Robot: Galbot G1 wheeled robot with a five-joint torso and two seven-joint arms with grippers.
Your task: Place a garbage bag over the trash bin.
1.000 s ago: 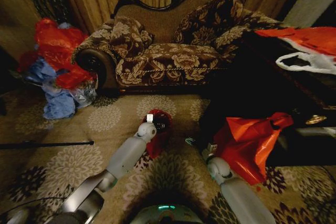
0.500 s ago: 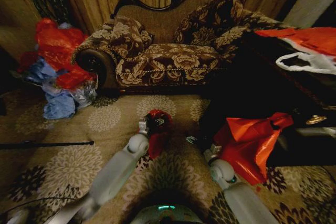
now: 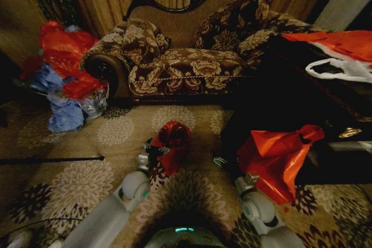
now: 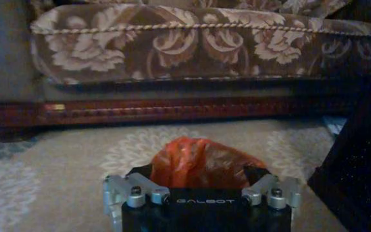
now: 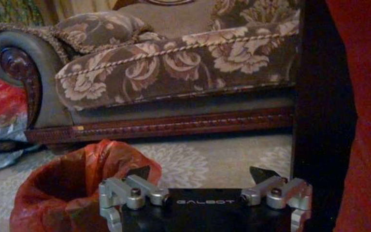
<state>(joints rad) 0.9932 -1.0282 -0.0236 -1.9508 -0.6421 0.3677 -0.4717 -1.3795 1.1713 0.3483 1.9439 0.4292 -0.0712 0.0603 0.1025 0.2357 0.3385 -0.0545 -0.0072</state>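
On the patterned carpet before the sofa (image 3: 186,56), the garbage bag (image 3: 172,140) drapes over the trash bin. Our left gripper (image 4: 202,186) and right gripper (image 5: 202,176) both hold their fingers apart, empty. The loose film could slip off the rim if brushed.

Left arm reaching forward low, left gripper (image 3: 152,150) at front of it — fingers (image 4: 137,173) spread wide, nothing clamped between them. Right arm bending low on right side — right gripper (image 3: 220,161) pointing forward, fingers (image 5: 138,172) spread apart, gripping nothing.
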